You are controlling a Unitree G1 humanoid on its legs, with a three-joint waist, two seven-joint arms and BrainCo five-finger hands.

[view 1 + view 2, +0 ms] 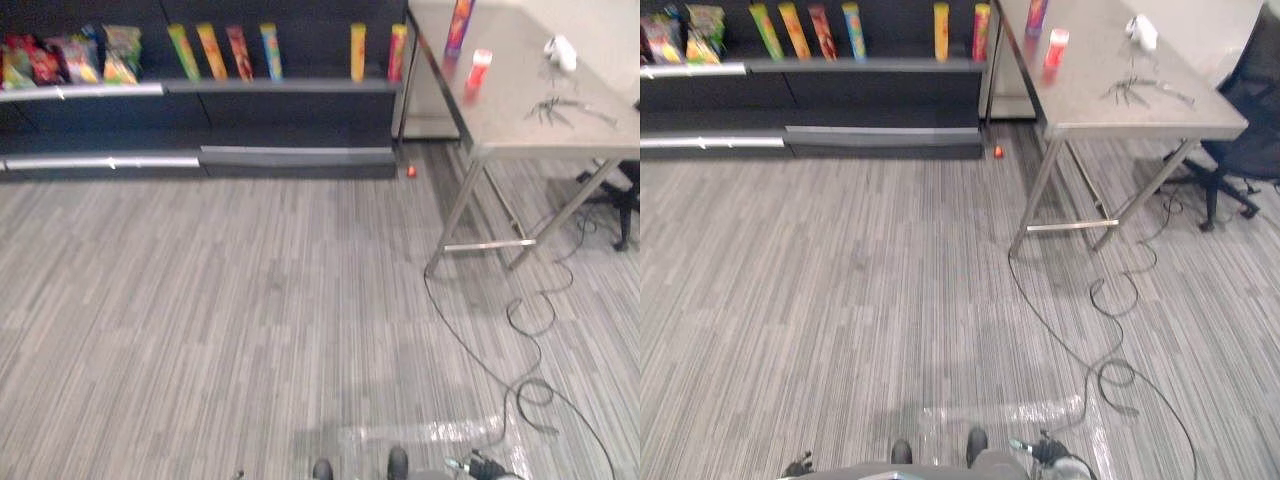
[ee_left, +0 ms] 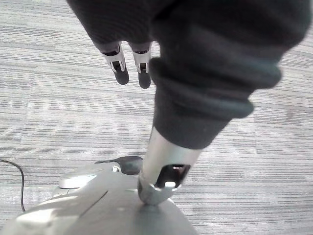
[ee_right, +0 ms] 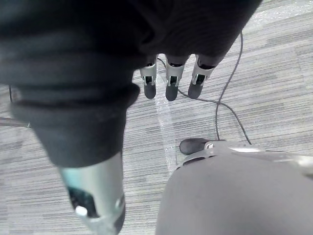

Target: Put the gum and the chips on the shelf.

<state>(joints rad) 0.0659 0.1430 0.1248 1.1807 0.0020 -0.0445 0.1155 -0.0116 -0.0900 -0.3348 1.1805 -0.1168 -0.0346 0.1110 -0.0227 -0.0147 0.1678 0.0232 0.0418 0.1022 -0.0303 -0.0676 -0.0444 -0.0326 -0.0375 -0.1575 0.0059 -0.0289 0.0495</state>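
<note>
Two items, and neither is anywhere near a hand: the gum (image 1: 479,70), a short reddish tub, and the chips (image 1: 459,25), a tall colourful tube, stand close together on the grey table (image 1: 540,130), far ahead and off to the right hand's side. Left hand (image 2: 119,62) and right hand (image 3: 171,81) hang down over the carpet (image 1: 250,300), fingers straight and loose, nothing in them. Shelf (image 1: 280,87) sits far ahead of the left hand, with more tubes (image 1: 240,52) and snack bags (image 1: 70,58) on it.
</note>
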